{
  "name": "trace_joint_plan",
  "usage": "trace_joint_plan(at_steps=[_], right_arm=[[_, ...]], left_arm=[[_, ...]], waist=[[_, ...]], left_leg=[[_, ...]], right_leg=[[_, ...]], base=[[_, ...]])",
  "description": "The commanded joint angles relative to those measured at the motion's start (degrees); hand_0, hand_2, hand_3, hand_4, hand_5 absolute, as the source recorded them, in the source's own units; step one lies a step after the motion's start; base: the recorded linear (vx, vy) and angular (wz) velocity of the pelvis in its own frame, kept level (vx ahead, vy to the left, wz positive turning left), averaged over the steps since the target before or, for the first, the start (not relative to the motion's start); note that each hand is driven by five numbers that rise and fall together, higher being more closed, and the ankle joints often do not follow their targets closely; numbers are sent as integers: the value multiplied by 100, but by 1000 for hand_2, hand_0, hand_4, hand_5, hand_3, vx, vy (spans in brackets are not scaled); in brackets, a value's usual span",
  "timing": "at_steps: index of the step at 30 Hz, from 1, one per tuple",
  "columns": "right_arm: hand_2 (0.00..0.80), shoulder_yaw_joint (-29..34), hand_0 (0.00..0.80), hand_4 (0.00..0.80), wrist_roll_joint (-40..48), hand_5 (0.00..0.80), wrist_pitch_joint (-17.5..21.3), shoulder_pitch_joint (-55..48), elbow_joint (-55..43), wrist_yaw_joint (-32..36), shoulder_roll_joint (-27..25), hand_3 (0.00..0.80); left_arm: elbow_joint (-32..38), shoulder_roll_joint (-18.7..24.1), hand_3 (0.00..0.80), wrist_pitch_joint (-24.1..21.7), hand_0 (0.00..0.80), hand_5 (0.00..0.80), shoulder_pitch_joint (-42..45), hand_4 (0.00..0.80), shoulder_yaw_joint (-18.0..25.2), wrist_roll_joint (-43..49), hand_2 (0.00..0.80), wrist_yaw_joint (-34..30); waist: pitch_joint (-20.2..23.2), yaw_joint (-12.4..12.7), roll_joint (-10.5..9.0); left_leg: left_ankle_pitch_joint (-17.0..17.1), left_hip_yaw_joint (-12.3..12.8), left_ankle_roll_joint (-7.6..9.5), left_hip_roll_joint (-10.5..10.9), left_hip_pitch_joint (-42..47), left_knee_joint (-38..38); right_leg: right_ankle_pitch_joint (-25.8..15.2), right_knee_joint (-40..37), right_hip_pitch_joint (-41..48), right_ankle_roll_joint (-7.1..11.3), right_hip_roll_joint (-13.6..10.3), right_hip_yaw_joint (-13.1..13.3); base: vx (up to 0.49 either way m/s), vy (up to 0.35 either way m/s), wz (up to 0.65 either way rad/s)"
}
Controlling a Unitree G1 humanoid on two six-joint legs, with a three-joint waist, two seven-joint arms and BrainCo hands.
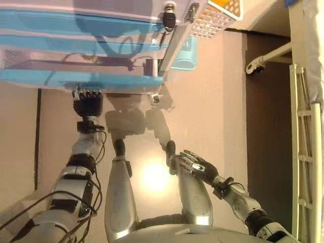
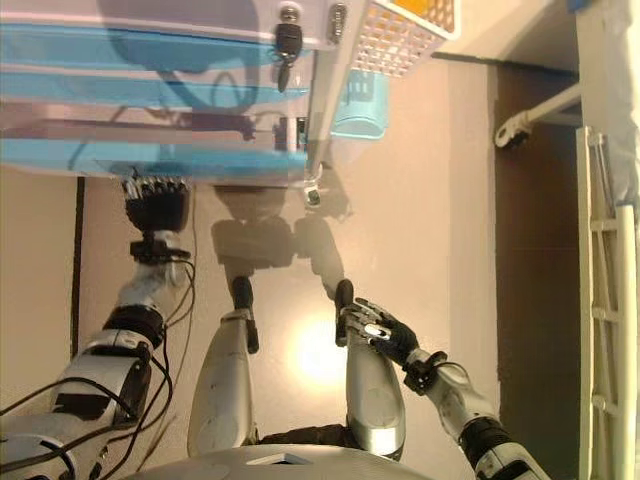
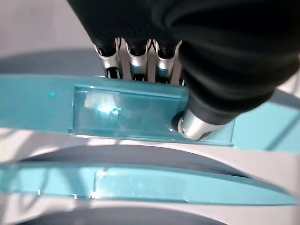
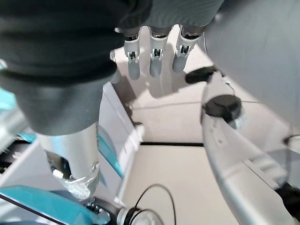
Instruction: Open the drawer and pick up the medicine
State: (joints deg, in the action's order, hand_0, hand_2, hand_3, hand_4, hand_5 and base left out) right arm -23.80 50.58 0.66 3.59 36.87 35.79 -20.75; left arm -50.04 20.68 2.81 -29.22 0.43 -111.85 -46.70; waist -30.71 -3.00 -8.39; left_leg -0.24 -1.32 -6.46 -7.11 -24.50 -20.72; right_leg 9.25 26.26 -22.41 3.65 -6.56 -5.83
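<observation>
A white cabinet holds several drawers with translucent blue fronts. My left hand (image 1: 87,104) reaches up to the lowest drawer (image 1: 81,79). In the left wrist view its fingers (image 3: 133,61) hook behind the blue handle (image 3: 126,110) and the thumb (image 3: 197,126) presses on the handle's front, so the hand is shut on it. My right hand (image 1: 200,166) hangs low on the right, away from the cabinet, open with relaxed fingers (image 4: 154,61) and nothing in it. No medicine shows in any view.
A key (image 1: 168,17) sticks out of a lock at the cabinet's top right corner. A white mesh basket (image 1: 217,17) and a pale blue bin (image 1: 185,53) sit beside the cabinet. A white rail frame (image 1: 304,152) and a caster wheel (image 1: 253,67) stand to the right.
</observation>
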Motion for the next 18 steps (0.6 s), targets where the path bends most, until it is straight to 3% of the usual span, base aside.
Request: trace_joint_plan(at_steps=[1,7,18], right_arm=[[0,-172,0,0,-90,0,-129,-624,-352,-5,189,0],[0,-151,0,0,-183,0,-161,-668,-403,-8,268,0],[0,-119,0,0,-166,0,6,-855,-292,100,395,0]], left_arm=[[-262,-15,800,132,800,800,682,800,116,26,800,-186],[-422,-499,800,134,800,800,1353,800,104,-115,800,-265],[-912,-628,800,583,800,800,2009,800,229,-115,800,72]], waist=[[92,165,-212],[92,356,-270],[92,613,-360]], left_leg=[[-396,222,594,227,-251,-396],[-291,32,563,205,-237,-324],[-217,-140,506,185,-208,-238]], right_leg=[[-432,-265,-151,-332,328,-162],[-316,-127,-90,-368,394,-375],[-292,-140,37,-379,416,-700]], base=[[0,-54,11],[7,-77,12],[9,-61,13]])
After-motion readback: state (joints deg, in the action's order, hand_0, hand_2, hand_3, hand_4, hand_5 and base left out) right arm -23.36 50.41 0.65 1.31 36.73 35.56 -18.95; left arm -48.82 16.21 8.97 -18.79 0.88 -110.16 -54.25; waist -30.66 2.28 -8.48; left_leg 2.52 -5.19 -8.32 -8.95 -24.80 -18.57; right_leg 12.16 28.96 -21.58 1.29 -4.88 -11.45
